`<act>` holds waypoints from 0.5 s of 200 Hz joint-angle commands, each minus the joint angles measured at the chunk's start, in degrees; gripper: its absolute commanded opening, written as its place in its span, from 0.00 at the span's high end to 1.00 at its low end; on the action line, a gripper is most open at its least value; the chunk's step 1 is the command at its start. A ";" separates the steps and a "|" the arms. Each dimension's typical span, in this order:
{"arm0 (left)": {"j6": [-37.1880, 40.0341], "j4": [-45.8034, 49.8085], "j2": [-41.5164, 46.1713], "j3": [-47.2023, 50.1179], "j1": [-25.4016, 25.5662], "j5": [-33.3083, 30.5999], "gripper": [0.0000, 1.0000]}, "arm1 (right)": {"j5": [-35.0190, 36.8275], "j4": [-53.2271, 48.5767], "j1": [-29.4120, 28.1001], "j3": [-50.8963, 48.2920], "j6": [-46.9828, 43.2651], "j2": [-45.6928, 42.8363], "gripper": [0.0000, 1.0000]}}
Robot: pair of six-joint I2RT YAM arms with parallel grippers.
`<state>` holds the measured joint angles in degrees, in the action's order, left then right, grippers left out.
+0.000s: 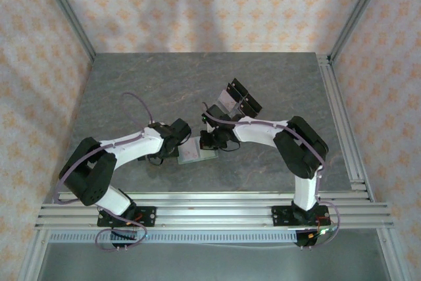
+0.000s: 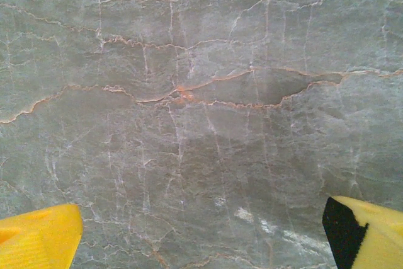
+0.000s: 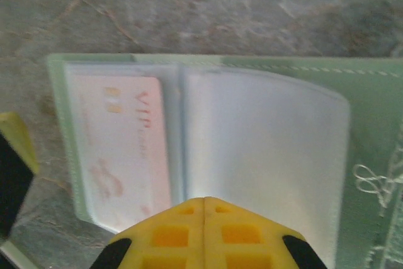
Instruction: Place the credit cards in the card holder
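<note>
The card holder [image 3: 371,124], sage green, lies open on the marble table in the right wrist view, its clear sleeves spread. A pinkish-white credit card [image 3: 123,149] printed "VIP" sits inside the left sleeve. My right gripper [image 3: 203,201] is shut, its yellow tips together over the lower edge of the blank right sleeve [image 3: 264,149]; nothing shows between them. From above, the card holder [image 1: 196,154] lies between both wrists. My left gripper [image 2: 201,237] is open over bare marble, its fingers [image 2: 38,237] wide apart, just left of the holder.
A clear acrylic rack with black pieces [image 1: 238,100] stands behind the right wrist. A yellow-and-black finger [image 3: 12,155] shows beside the holder's left edge. Aluminium rails [image 1: 210,212] run along the near edge and the right side of the marble table [image 1: 131,83].
</note>
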<state>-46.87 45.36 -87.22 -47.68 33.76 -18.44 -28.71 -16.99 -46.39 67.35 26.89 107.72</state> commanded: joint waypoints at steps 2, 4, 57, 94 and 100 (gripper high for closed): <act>-0.85 -0.42 -1.28 0.76 -0.01 -1.17 0.00 | 0.06 -1.21 -0.94 2.85 -0.88 -0.18 0.95; -0.85 -0.45 -1.42 0.77 -0.01 -1.12 0.00 | 0.01 -1.23 -0.97 2.98 -0.84 -0.09 0.95; -0.85 -1.42 -2.69 1.11 0.01 -0.82 0.00 | -1.10 -0.12 -1.59 4.87 -0.24 3.32 0.96; -0.79 -2.19 -3.37 1.50 -0.01 -0.56 0.00 | -2.35 1.37 -1.81 4.98 0.76 5.18 0.96; -0.85 -2.24 -3.51 1.48 -0.01 -0.46 0.00 | -2.61 1.74 -1.87 4.96 0.93 5.43 0.96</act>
<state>-46.87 43.92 -89.45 -47.05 33.76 -18.28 -30.26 -16.71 -47.62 71.00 27.00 111.59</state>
